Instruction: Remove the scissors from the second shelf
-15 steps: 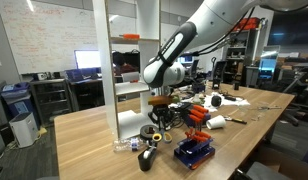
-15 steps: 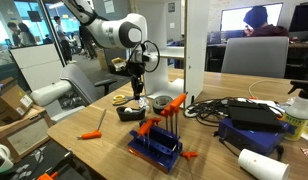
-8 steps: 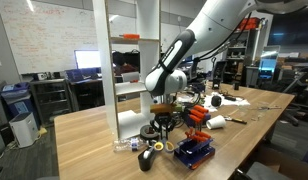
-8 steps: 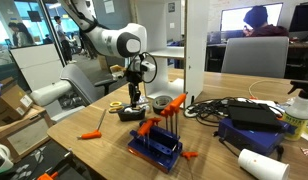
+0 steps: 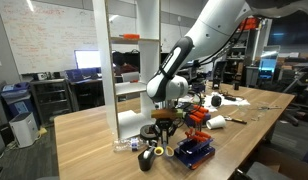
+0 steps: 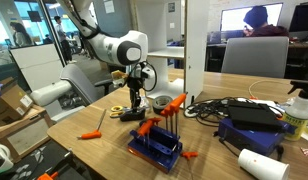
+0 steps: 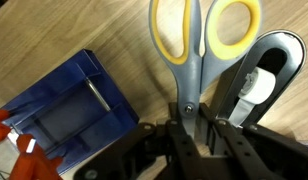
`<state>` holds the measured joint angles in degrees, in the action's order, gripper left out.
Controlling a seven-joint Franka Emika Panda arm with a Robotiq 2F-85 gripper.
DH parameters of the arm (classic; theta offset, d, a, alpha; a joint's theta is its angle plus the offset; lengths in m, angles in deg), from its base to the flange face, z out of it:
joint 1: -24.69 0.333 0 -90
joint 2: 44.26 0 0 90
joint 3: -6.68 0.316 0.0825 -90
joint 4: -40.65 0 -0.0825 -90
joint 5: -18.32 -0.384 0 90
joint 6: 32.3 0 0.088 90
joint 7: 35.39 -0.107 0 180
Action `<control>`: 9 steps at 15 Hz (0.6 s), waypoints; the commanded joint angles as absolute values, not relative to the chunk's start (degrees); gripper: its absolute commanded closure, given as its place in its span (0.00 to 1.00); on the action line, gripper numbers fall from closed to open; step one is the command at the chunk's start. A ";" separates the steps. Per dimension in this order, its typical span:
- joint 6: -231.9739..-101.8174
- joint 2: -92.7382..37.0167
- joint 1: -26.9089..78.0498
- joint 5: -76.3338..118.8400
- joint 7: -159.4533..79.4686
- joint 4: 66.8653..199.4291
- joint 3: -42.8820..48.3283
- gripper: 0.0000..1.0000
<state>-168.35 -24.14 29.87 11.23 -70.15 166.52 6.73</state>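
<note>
My gripper (image 7: pixel 197 135) is shut on the scissors (image 7: pixel 191 70), clamping the grey blades just past the pivot. The yellow loop handles point away from the wrist, down toward the wooden table (image 7: pixel 94 30). In both exterior views the gripper (image 5: pixel 166 128) (image 6: pixel 135 100) hangs low over the table, in front of the white rack (image 5: pixel 114 70). The second shelf (image 5: pixel 131 97) is behind and above the gripper. The scissors are visible in the exterior views.
A blue tray (image 7: pixel 74 110) (image 5: pixel 194 150) (image 6: pixel 156 145) with orange-handled tools stands close beside the gripper. A black tape dispenser (image 7: pixel 259 80) (image 6: pixel 129 113) sits right under it. Cables, a blue box (image 6: pixel 249 125) and small tools clutter the table.
The gripper has come down toward the table with the scissors still in it, moving slightly nearer the blue tray.
</note>
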 commanded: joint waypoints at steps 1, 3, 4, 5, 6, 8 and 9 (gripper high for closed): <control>-170.02 -24.43 29.57 8.80 -68.63 167.41 6.64 0.51; -169.99 -24.31 29.52 8.46 -68.40 167.36 6.62 0.38; -169.94 -24.31 29.49 8.28 -68.36 167.34 6.62 0.31; -169.87 -24.45 29.45 8.20 -68.29 167.41 6.62 0.22; -169.83 -24.42 29.42 8.11 -68.33 167.36 6.62 0.15; -169.42 -24.78 29.32 7.96 -68.15 167.41 6.66 0.01; -168.82 -25.19 29.30 8.03 -68.14 167.41 6.62 0.00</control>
<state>-168.66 -23.73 29.62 9.90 -69.98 166.58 6.64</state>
